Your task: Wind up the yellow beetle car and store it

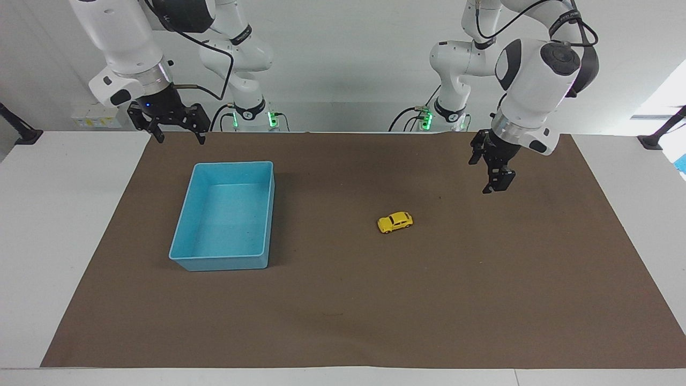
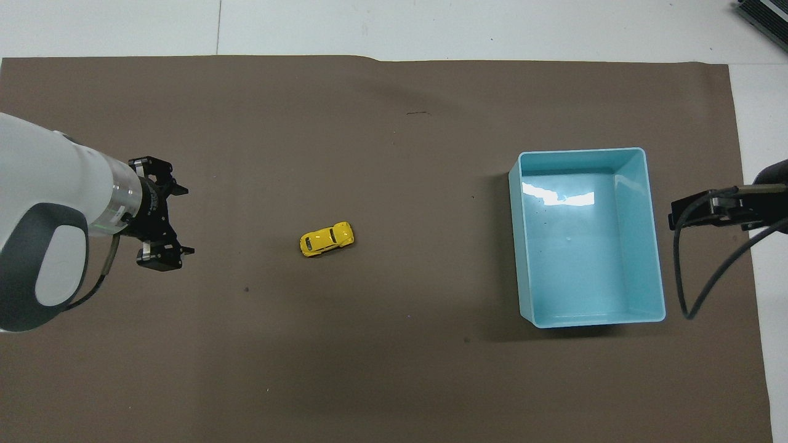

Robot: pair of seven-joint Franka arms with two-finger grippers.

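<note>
The yellow beetle car (image 1: 395,222) sits on its wheels on the brown mat (image 1: 482,300) covering the worktop (image 1: 53,214), about midway along it and well apart from the light blue bin (image 1: 225,216), which lies toward the right arm's end. The left tool (image 1: 490,174) hangs in the air over bare mat toward the left arm's end, its jaws spread wide and holding nothing; it is near the car but not over it. The right tool (image 1: 178,138) waits above the mat's edge by the bin, jaws also apart and empty.
</note>
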